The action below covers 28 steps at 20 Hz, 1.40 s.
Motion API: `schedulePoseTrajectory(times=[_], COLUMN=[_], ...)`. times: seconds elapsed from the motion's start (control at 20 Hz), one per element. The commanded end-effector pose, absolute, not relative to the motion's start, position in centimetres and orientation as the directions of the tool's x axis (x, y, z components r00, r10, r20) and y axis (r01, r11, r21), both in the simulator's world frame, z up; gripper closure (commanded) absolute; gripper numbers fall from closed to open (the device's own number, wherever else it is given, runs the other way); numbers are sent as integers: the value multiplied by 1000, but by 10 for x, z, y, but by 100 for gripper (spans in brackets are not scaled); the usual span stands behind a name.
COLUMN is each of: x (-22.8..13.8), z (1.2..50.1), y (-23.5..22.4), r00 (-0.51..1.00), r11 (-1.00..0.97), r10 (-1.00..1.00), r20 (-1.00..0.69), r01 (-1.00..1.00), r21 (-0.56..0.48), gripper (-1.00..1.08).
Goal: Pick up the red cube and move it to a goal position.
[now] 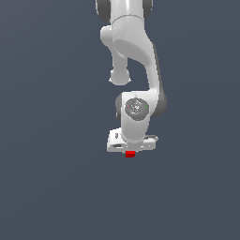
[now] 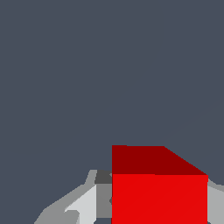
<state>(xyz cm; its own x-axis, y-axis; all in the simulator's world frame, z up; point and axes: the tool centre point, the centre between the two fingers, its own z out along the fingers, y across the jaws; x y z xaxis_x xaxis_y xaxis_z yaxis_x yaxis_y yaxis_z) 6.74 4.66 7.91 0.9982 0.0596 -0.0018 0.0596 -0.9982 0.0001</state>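
Red cube seated in the white gripper's jaws

The gripper (image 1: pixel 131 151) points downward at the end of the white arm (image 1: pixel 133 56), and its jaws stand closed in on the red cube (image 1: pixel 130 154), which shows as a small red patch just under the middle of the gripper's wide white body. In the wrist view the red cube (image 2: pixel 159 194) fills the space between the fingers (image 2: pixel 87 205), one grey-white finger touching its side and a sliver of the other showing at its far side. Around the cube lies only a plain dark grey-blue background (image 1: pixel 47 187); whether the cube rests on a surface or hangs clear of it cannot be told.
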Motion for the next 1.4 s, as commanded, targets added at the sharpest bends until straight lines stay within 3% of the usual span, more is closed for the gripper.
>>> schedulePoseTrajectory(times=[0.0,0.8,1.35], x=[61,15,7], z=[100,241,274], y=[43,18,12], r00=[998,998,998], r11=[-998,-998,-998], r10=[59,59,59], r20=[0,0,0], r01=[59,59,59], r21=[0,0,0], gripper=[108,108,108])
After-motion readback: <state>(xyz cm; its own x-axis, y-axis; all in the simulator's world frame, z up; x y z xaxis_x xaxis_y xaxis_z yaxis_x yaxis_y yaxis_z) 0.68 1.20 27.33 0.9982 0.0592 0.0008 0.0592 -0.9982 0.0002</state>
